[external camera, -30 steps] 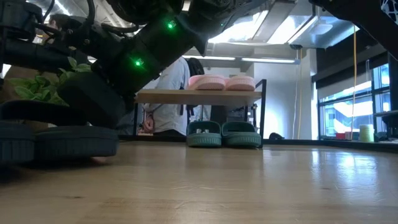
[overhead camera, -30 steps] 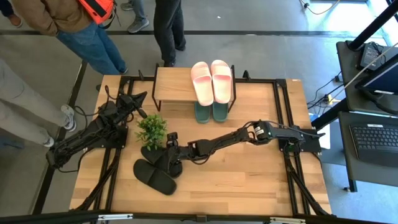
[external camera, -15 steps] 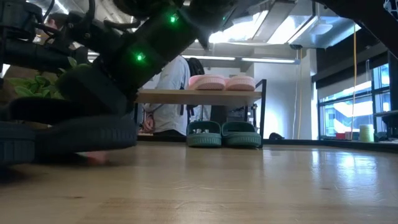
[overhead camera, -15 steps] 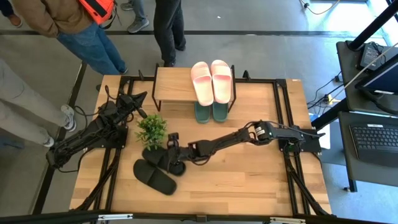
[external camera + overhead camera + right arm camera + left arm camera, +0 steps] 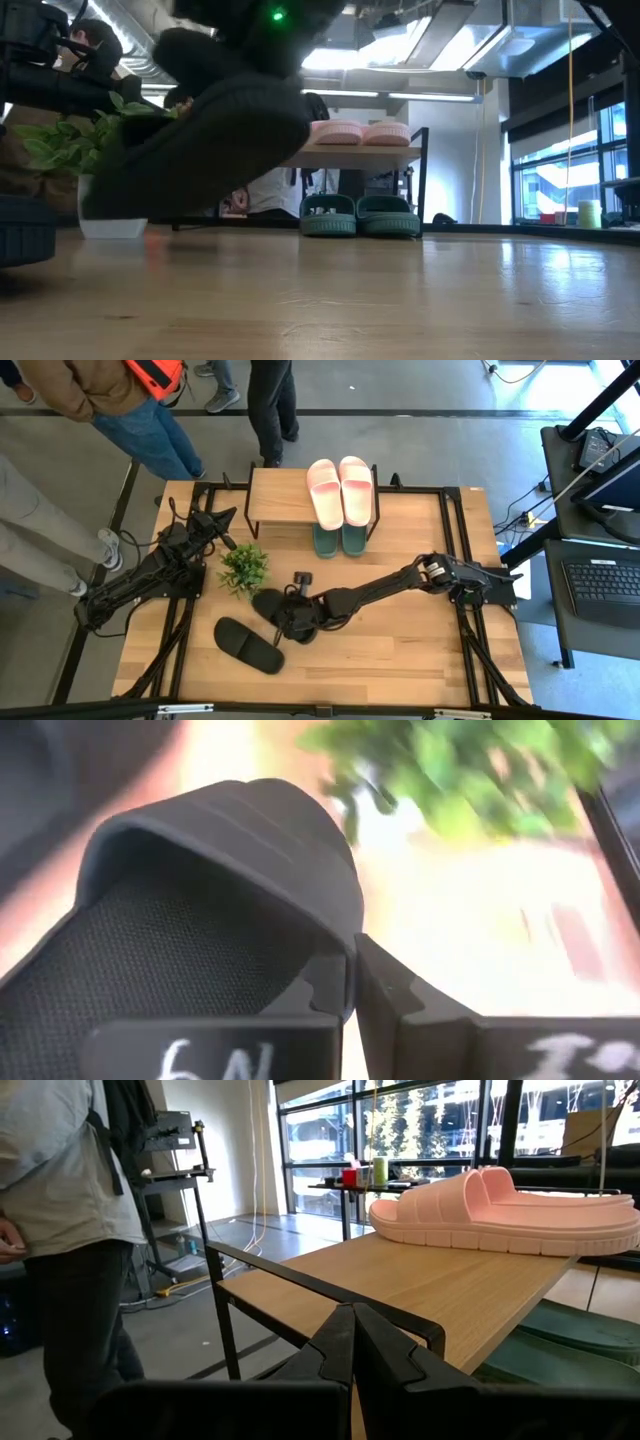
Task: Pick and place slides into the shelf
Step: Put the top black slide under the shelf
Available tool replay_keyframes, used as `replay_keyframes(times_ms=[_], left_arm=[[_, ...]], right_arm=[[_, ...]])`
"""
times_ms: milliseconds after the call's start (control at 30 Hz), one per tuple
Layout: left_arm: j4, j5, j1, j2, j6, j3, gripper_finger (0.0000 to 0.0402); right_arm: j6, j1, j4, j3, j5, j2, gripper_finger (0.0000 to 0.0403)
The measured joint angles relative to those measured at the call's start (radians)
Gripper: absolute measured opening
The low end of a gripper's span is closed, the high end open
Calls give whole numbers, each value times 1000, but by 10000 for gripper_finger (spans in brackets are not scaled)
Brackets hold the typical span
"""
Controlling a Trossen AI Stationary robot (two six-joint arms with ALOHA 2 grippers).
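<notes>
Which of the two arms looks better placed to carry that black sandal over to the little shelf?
The right: its gripper is already shut on one black slide, lifted off the table. The left gripper waits, shut and empty, beside the shelf.

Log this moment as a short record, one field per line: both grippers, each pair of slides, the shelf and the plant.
right gripper: shut on the strap of one black slide, raised clear of the table
left gripper: shut, empty, waiting beside the shelf
other black slide: flat on the table, near the front edge
pink slides: side by side on the shelf top
green slides: on the table under the shelf
shelf: at the table's back edge, left part of the top bare
potted plant: between the arms, by the lifted slide
</notes>
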Motion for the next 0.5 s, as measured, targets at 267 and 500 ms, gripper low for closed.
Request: replay_keyframes(times_ms=[267, 500], left_arm=[[0, 0, 0, 0, 0, 0, 0], [0, 0, 0, 0, 0, 0, 0]], right_arm=[[414, 28, -245, 0, 138, -39, 13], [584, 29, -297, -3, 213, -39, 13]])
